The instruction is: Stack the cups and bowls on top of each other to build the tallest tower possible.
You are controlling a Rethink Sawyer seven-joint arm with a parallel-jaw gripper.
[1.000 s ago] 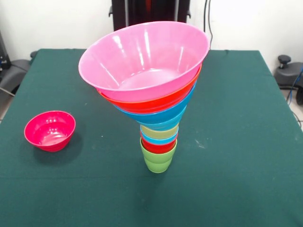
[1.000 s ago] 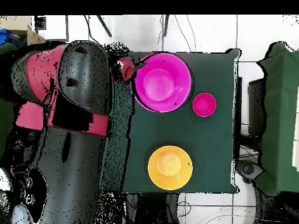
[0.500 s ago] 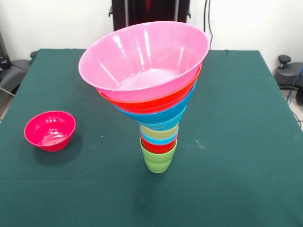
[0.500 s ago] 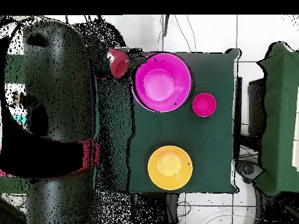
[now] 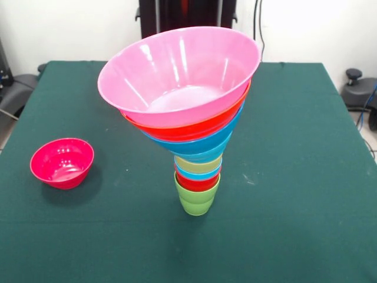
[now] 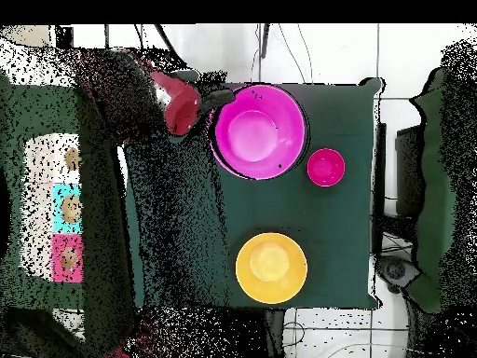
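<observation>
The tower [image 5: 197, 130] is largely built mid-bench, topped by the large pink bowl [image 5: 177, 73]. The small magenta bowl [image 5: 62, 163] and yellow-orange bowl [image 6: 270, 267] remain unstacked. The end effector's state cannot be told.

Dark green tablecloth [image 5: 306, 177], white wall [image 5: 70, 29] behind, tiled floor [image 6: 326, 51]

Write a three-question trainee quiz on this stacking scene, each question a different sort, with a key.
1. True or false: the small magenta bowl is part of the tower.
2. Which piece sits at the tower's top? A) large pink bowl B) lime green cup C) medium blue bowl
3. Fill in: in the overhead view, the bowl standing alone nearest the robot's side is ____.

Key: 1 false; it stands apart on the table. 2 A. 3 yellow-orange.
</observation>
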